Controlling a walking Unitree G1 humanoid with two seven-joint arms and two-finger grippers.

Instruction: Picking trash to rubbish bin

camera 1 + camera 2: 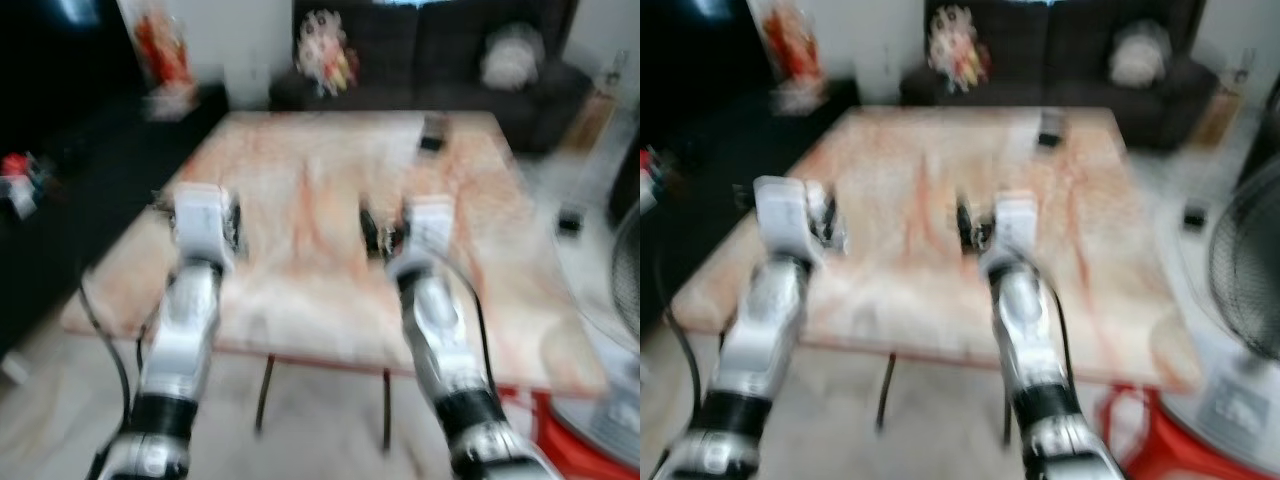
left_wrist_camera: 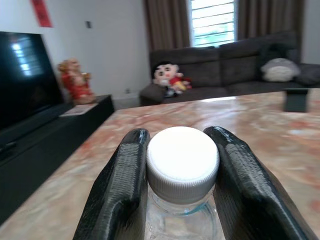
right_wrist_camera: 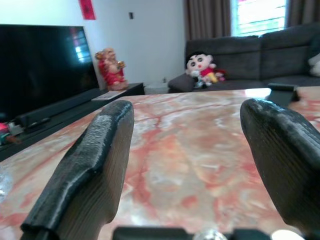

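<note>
Our left claw (image 2: 182, 190) clamped on a white-capped clear bottle (image 2: 183, 165), our right claw (image 3: 192, 165) spread wide over the marble worktop (image 1: 330, 200)

Both eye views are smeared by blur: the dark thing (image 1: 433, 132) at the table's (image 1: 300, 190) far right is too soft to name, and so is the small black thing (image 1: 569, 221) on the floor to the right. In the left wrist view the bottle (image 2: 182, 170) is cut off below its neck. The sofa (image 3: 250, 60) runs off the right edge.
</note>
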